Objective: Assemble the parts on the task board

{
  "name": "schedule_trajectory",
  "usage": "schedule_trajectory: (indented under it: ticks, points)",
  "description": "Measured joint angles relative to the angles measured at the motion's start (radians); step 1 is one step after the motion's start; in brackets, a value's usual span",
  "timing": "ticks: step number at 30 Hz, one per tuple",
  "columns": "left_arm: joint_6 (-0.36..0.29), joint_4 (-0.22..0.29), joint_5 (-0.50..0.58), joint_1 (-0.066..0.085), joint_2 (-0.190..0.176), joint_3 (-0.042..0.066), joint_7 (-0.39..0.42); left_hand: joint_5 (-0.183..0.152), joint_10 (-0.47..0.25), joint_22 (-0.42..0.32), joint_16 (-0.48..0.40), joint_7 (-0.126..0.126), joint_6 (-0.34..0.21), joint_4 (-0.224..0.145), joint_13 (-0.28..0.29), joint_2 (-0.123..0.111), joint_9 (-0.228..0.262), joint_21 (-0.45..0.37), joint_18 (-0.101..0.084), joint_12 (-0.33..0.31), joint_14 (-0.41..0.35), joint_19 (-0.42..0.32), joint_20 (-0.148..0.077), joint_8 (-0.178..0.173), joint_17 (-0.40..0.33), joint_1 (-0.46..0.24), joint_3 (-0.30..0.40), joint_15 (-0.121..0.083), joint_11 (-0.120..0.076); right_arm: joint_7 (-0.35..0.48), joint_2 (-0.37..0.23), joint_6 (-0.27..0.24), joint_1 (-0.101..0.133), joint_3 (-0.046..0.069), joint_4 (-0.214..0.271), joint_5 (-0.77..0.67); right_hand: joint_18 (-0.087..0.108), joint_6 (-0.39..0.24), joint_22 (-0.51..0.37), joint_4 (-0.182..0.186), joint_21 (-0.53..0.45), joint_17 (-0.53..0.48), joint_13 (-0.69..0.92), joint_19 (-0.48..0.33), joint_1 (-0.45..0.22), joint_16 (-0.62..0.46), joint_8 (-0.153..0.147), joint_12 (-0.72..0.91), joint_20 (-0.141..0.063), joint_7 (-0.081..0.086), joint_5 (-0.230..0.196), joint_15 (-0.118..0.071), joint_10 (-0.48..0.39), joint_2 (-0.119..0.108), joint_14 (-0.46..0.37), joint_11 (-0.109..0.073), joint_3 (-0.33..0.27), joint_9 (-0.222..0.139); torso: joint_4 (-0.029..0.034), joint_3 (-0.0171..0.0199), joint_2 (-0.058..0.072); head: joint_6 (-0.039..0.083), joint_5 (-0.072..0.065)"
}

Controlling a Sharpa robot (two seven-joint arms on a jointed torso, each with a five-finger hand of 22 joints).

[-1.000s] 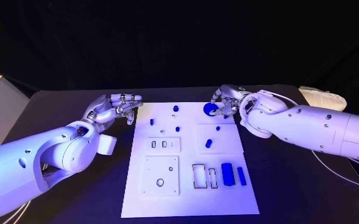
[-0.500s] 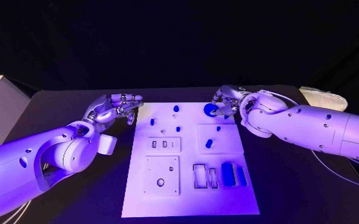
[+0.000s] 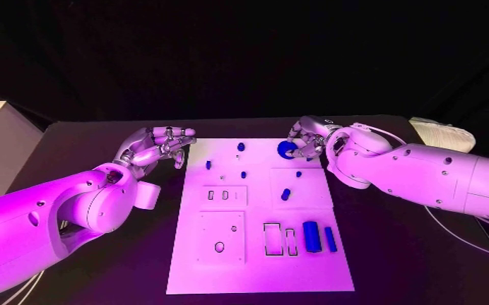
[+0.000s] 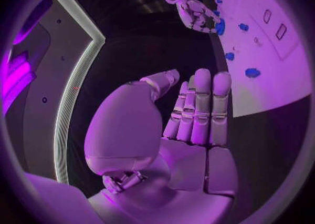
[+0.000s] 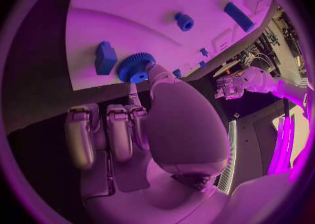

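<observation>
Right hand (image 3: pixel 306 142) pinches a blue gear (image 3: pixel 286 149) above the board's (image 3: pixel 260 277) far edge. Left hand (image 3: pixel 158 147) hovers beside the board, fingers apart, holding nothing.

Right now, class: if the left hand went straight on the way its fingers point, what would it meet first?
Probably the task board. The left hand hovers open beside the board's far left corner, fingers aimed across it towards the right hand holding the blue gear. Height above the board is unclear.

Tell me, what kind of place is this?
Probably a robot lab or show stand. Two robot hands, left hand and right hand, work at a black table with a white board of small blue parts.
</observation>
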Motion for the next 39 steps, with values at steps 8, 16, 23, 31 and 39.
schedule_trajectory:
  ticks: [8,16,23,31,39]
  points:
    - [0.001,-0.002,0.0,0.0,0.003,0.0,-0.003,0.0,0.0,0.0,0.0,0.0,0.0,-0.005,0.001,0.006,0.001,0.0,0.0,0.0,-0.004,0.0,0.0,0.0,-0.001,0.006,0.005,0.004,0.0,-0.002,0.001,-0.051,-0.004,-0.002,0.059,-0.028,0.001,0.009,0.0,-0.005,0.014,0.0,0.0,-0.002,-0.002,0.0,0.011,0.0,-0.013,-0.001,0.038,-0.014,-0.001,-0.002,-0.003,-0.012,0.045,0.003,-0.0004,-0.0012,-0.002,0.004,0.003]
    - [0.004,-0.003,0.0,0.0,0.006,0.0,-0.009,0.0,0.0,0.001,0.0,0.0,0.0,-0.008,0.001,0.01,0.003,0.0,0.0,0.0,-0.004,0.0,0.0,0.0,-0.003,0.009,0.017,0.004,0.0,-0.016,0.025,-0.121,0.006,0.0,0.147,-0.074,-0.014,0.012,0.0,-0.01,0.019,0.0,0.0,-0.005,0.002,0.0,0.012,0.0,-0.017,0.002,0.058,-0.018,0.002,-0.012,0.0,-0.016,0.065,0.003,0.0027,-0.0048,-0.005,0.005,0.007]
    - [0.005,-0.003,-0.001,0.0,0.008,0.0,-0.021,0.0,0.0,0.001,0.0,0.0,0.0,-0.008,0.002,0.01,0.003,0.0,0.0,0.0,-0.004,0.0,0.0,0.0,-0.003,0.01,0.017,0.004,0.0,-0.019,0.095,-0.134,0.003,-0.004,0.18,-0.118,-0.014,0.012,0.001,-0.009,0.019,0.0,0.0,-0.002,0.004,0.0,0.012,0.0,-0.02,0.002,0.052,-0.018,0.002,-0.015,0.0,-0.016,0.077,0.003,0.0061,-0.0072,-0.005,0.006,0.011]
    - [0.005,-0.004,-0.004,0.0,0.014,0.0,-0.037,0.0,-0.004,0.002,0.0,0.0,0.0,-0.015,0.002,0.016,0.002,0.005,0.0,0.0,-0.004,-0.003,0.004,0.0,-0.004,0.016,0.023,0.004,0.004,-0.038,0.151,-0.127,-0.017,-0.008,0.137,-0.147,-0.014,0.012,0.001,-0.01,0.019,0.0,0.0,-0.002,0.004,0.0,0.012,0.0,-0.02,0.002,0.04,-0.018,0.002,-0.015,0.0,-0.016,0.092,0.002,0.0133,-0.0126,-0.005,0.002,0.012]
    - [0.008,-0.005,-0.007,0.0,0.022,0.0,-0.045,0.0,-0.004,0.003,0.0,0.004,-0.004,-0.012,0.002,0.016,0.003,0.005,0.0,0.0,-0.004,-0.004,0.004,0.0,-0.004,0.016,0.026,0.004,0.004,-0.05,0.189,-0.117,-0.039,-0.009,0.089,-0.163,-0.014,0.012,0.0,-0.013,0.019,0.0,0.001,-0.002,0.004,0.0,0.012,0.0,-0.02,0.002,0.032,-0.018,0.002,-0.015,0.0,-0.016,0.097,0.002,0.0146,-0.013,-0.003,-0.001,0.016]
